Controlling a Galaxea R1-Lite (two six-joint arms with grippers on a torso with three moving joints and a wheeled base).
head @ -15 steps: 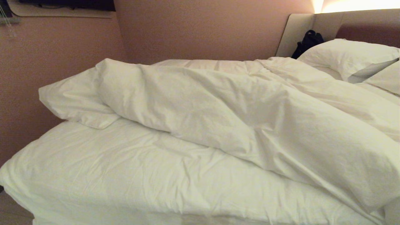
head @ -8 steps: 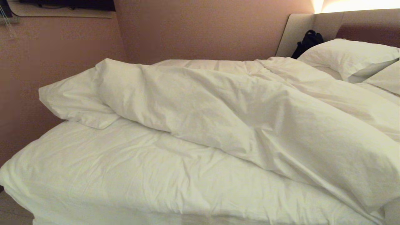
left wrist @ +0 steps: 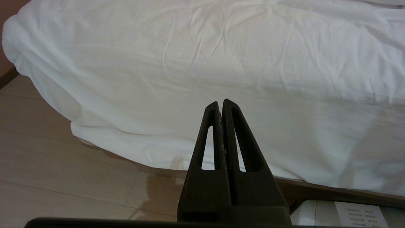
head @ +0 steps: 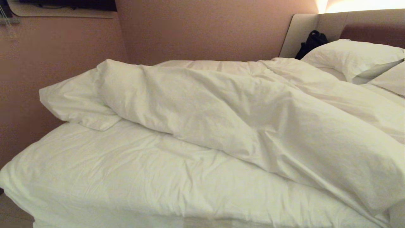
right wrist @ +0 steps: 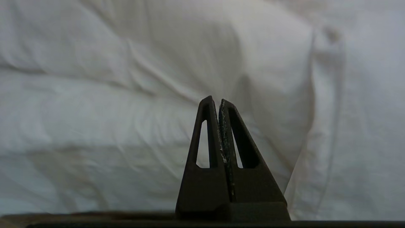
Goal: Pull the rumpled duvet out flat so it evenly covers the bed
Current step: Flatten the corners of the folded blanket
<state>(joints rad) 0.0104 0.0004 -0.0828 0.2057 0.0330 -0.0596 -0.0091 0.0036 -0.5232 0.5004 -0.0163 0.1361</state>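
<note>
While the duvet (head: 240, 117) is lying bunched in a diagonal ridge across the bed (head: 126, 177), both grippers are sitting pinched closed and empty, left gripper (left wrist: 220, 102) facing the bed's draped edge, right gripper (right wrist: 214, 99) facing rumpled white bedding.

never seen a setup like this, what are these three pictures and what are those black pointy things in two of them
These come from a two-armed robot on wheels. The wide picture is from its head camera, looking down at a large low bed in a white sheet. A thick puffy white duvet lies bunched across it, with white pillows by the padded headboard and a black bag there. The other two pictures come from cameras on the robot's wrists. The black pointed shapes are its grippers, seen from behind: the left gripper faces the bed's edge above the pale floor, the right gripper faces the duvet folds. Both are shut and hold nothing.
</note>
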